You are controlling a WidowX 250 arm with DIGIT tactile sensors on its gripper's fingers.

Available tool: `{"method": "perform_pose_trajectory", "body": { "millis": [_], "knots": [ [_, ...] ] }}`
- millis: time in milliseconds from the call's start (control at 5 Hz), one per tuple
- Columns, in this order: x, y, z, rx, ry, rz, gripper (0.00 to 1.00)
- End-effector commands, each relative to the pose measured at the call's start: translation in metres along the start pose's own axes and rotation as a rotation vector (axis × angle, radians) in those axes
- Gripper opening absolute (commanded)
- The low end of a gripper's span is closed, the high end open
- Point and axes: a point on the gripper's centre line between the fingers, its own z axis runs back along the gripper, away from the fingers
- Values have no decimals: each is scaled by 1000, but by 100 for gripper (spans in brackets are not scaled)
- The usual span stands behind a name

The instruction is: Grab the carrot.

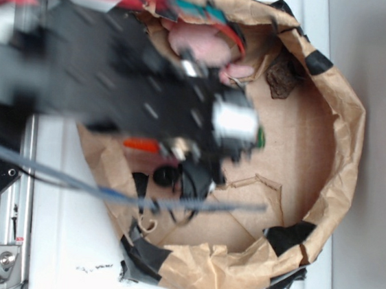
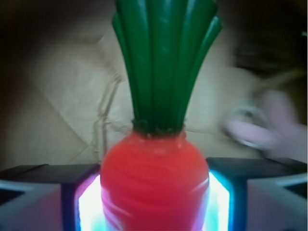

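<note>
Glossy orange-red plastic toy carrot [image 2: 155, 185] with a ribbed dark green stem [image 2: 163, 62] sits squarely between the two black finger pads [image 2: 226, 192] in the wrist view, stem pointing away from the camera. Both pads look pressed against the carrot's fat end, no gap on either side, so I read the black robot gripper [image 2: 155, 202] as clamped on the carrot. From the exterior view only a sliver of orange [image 1: 141, 144] shows under the blurred black arm [image 1: 117, 74], so the grip itself can't be checked from there. Can't tell if the carrot is off the floor yet.

All of this is inside the crumpled brown paper-lined bin [image 1: 336, 166], patched with black tape, cardboard floor. Pink plush toy [image 1: 200, 45] lies near the bin's far wall, partly behind the arm; in the wrist view it's a blurry pink shape off to the right, well apart from the carrot. Grey cable [image 1: 173, 201] runs across the lower part of the bin.

Step, as I judge it: grasp made, lift pending or just starting. Next move wants a straight vertical pull with pad pressure held. The plastic is slick and tapered, so it could squirt out if the grip loosens. Keep clear of the paper wall and the cable.
</note>
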Motion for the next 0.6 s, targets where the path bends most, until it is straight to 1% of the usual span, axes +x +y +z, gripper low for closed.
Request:
{"method": "perform_pose_trajectory", "body": {
  "millis": [0,200,400],
  "knots": [
    [35,21,78,-13,-100,168,0],
    [32,14,75,-6,-133,195,0],
    [26,10,65,13,-118,219,0]
  ]
}}
